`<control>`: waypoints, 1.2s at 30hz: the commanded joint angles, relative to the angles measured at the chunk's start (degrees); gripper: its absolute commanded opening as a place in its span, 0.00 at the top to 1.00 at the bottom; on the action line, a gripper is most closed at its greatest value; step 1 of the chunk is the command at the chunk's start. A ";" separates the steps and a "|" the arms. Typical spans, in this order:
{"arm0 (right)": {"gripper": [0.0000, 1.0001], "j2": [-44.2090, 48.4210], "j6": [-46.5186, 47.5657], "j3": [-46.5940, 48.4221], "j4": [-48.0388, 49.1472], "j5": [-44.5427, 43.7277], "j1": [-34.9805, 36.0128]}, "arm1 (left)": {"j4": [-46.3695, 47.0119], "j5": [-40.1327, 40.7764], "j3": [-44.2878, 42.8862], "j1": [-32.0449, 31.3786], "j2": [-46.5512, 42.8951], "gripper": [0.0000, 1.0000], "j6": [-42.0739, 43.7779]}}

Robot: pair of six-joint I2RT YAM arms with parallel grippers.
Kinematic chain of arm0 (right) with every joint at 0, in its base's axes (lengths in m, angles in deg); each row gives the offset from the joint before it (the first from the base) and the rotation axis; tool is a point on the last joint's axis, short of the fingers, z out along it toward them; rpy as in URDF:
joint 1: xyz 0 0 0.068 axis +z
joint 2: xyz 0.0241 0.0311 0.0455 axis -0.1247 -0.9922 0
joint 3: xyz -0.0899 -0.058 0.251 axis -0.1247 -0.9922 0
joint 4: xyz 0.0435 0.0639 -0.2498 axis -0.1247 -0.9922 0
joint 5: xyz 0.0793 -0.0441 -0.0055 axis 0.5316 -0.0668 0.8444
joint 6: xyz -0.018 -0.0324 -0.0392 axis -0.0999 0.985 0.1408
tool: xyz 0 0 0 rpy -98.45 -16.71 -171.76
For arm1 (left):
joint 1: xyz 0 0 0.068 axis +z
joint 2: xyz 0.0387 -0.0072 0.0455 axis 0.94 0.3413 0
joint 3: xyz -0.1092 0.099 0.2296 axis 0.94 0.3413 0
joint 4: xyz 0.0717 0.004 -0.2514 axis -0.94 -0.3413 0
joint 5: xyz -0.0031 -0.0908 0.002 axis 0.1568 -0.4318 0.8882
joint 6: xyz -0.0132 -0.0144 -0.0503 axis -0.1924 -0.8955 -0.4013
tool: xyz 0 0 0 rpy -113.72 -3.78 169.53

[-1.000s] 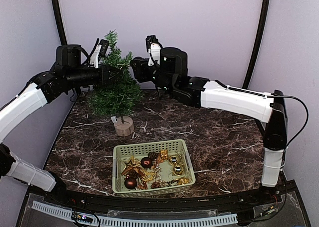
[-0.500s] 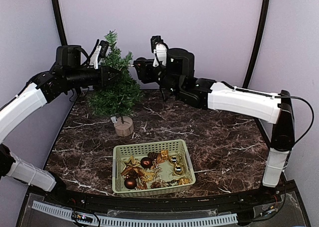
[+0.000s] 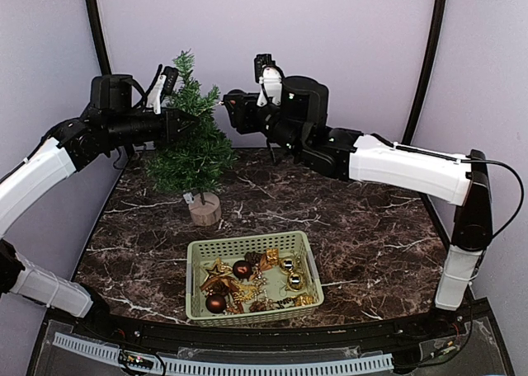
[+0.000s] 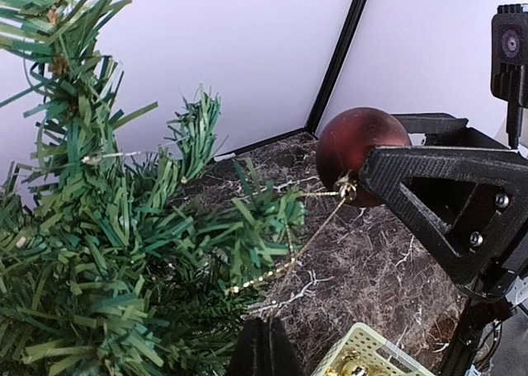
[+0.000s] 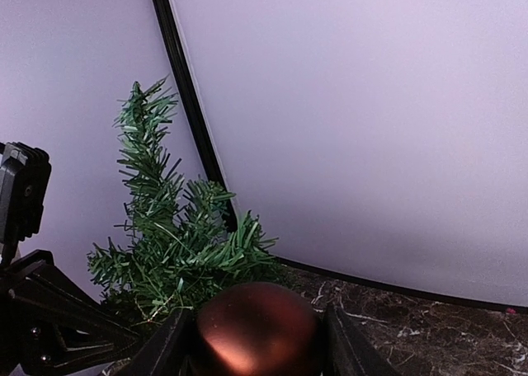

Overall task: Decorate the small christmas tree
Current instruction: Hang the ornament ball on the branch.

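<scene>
Tree (image 3: 191,145): stands on its stump on the table (image 3: 363,227), just beside the tips of the right claw (image 5: 257,343), on their left. The left claw (image 4: 262,351) reaches into the upper branches from the left side.

Right claw: jaws about half apart, clamped on a red ball (image 4: 359,149), one finger on each side.

Left claw: jaws fully closed. Cannot tell whether they pinch a branch, the thread (image 4: 285,265), or nothing.

Thread: gold, runs from the ball's cap down toward the branches in front of the left claw. No view shows it looped over a branch.

Progress (judged): early.
- No ornament seen hanging on the tree in any view.
- One ball is brought up to the tree; hanging it is not yet done.
- Everything in the basket (image 3: 198,252) is left to do. The basket sits below both claws, toward the arm bases, well apart from them.

Count:
- tree: 1
- basket: 1
- red balls: 3 (1 in the right claw, 2 in the basket)
- gold balls (image 3: 295,281): at least 2, in the basket
- gold star (image 3: 219,269): 1
- other gold pieces: tangled together, number unclear
</scene>
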 commanded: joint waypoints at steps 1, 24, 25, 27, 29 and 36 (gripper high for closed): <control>0.58 -0.11 -0.72 0.39 2.24 -0.41 -0.28 | -1.14 1.56 -1.77 0.22 -1.37 1.00 1.16; 0.57 -6.17 -0.39 7.15 0.61 0.01 -0.46 | -0.19 4.84 -1.96 0.22 -1.00 1.00 1.95; 0.57 -6.62 -0.35 7.61 0.54 0.18 -0.45 | 0.01 4.94 -1.95 0.24 -1.01 1.00 1.80; 0.57 -7.27 -0.33 8.41 0.32 0.47 -0.59 | 0.58 5.60 -1.94 0.25 -0.97 1.00 1.44; 0.57 -7.93 -0.44 9.16 0.05 0.61 -0.62 | 0.95 6.43 -2.01 0.25 -0.88 1.00 1.31; 0.57 -9.53 -1.20 10.79 0.05 1.71 -1.13 | 1.09 8.34 -2.34 0.25 -0.19 1.00 1.03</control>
